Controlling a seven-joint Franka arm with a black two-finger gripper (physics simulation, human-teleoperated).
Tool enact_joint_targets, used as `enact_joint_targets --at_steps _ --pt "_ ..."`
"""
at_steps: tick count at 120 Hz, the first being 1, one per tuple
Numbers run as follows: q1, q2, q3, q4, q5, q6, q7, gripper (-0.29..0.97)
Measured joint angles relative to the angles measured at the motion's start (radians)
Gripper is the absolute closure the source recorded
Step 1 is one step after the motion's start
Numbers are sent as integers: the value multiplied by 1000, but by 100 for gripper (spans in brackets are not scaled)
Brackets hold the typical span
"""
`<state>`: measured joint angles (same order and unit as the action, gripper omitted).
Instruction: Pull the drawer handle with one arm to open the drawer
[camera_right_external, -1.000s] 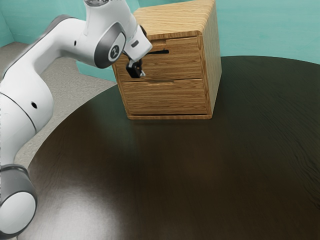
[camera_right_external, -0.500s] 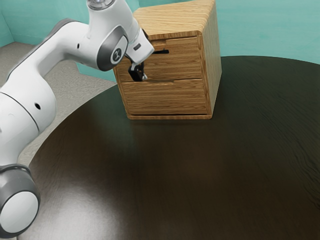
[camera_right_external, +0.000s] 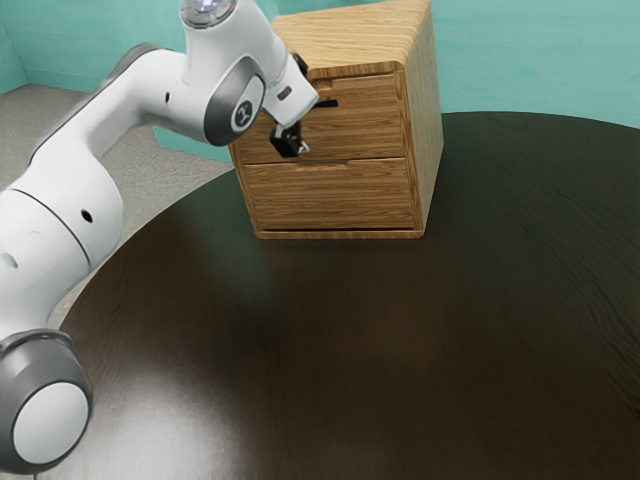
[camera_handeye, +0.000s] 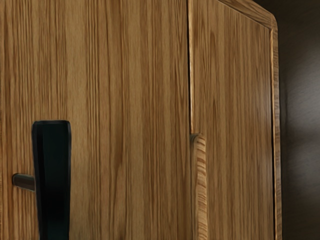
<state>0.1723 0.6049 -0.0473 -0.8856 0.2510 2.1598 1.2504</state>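
Pincer (camera_right_external: 291, 141) hangs close before the upper drawer (camera_right_external: 362, 122) of the wooden cabinet (camera_right_external: 355, 40), just below and toward the exterior view's left of the black handle (camera_right_external: 324, 103). Whether it is spread or pressed together cannot be told. Nothing is seen pinched. Upper drawer front sits flush with the cabinet frame; lower drawer (camera_right_external: 330, 195) likewise. Wrist view shows the black handle close ahead of the hand. Cabinet stands on the dark desk (camera_right_external: 400, 350).

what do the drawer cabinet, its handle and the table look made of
Cabinet: light wood, matte, visible striped grain. Handle: black, smooth, maybe plastic or painted metal; no grain shows. Table: dark wood or veneer, faint grain, soft sheen.
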Motion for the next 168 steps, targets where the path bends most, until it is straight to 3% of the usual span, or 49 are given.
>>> enact_joint_targets --at_steps 79,168 --pt "11 27 -12 -4 -5 27 -16 0" --pt "-14 -74 15 -143 -12 27 -58 -1"
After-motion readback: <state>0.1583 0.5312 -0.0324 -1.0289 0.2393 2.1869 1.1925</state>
